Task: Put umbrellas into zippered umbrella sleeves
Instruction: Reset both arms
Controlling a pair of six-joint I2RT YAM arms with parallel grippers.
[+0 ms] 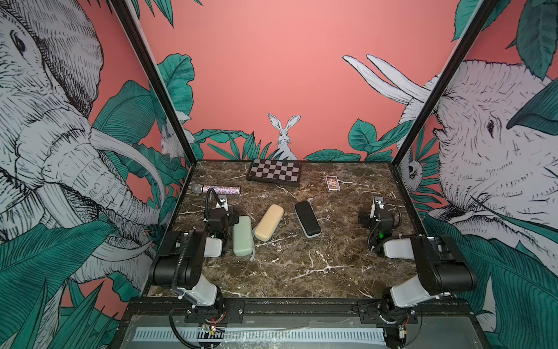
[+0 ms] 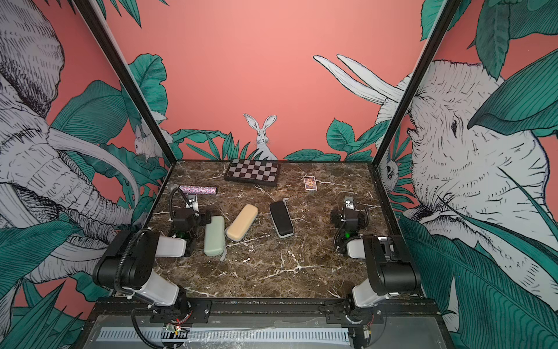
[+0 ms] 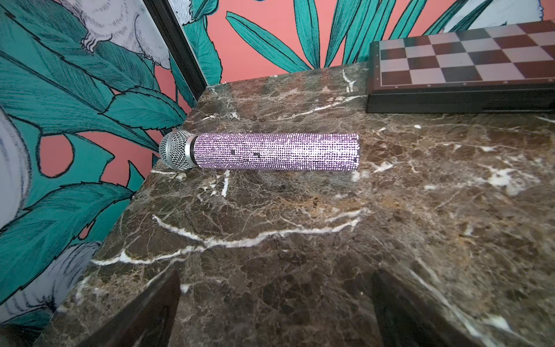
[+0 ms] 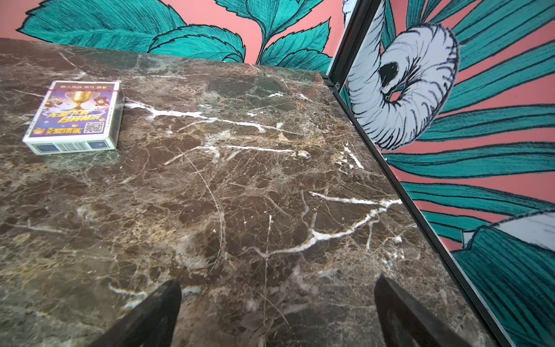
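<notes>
I'm looking at a brown marble table (image 1: 302, 266) with a folding checkered board box (image 1: 274, 172) at the far edge, so I'll place everything off that box. My left gripper (image 3: 275, 272) hangs towards me and left of it, fingers spread wide with nothing between them. The right gripper (image 4: 277, 279) is towards me and right of it, same deal. The three zippered umbrella sleeves lie flat on my side of the box, all shut: mint green oblong case (image 1: 242, 237) leftmost, cream case (image 1: 268, 222) in the middle, black case (image 1: 307, 219) to the right. Can't tell what's inside. A glittery lilac microphone (image 1: 222, 189) lies left of the box, and a small purple card pack (image 1: 332, 183) lies right of it.
</notes>
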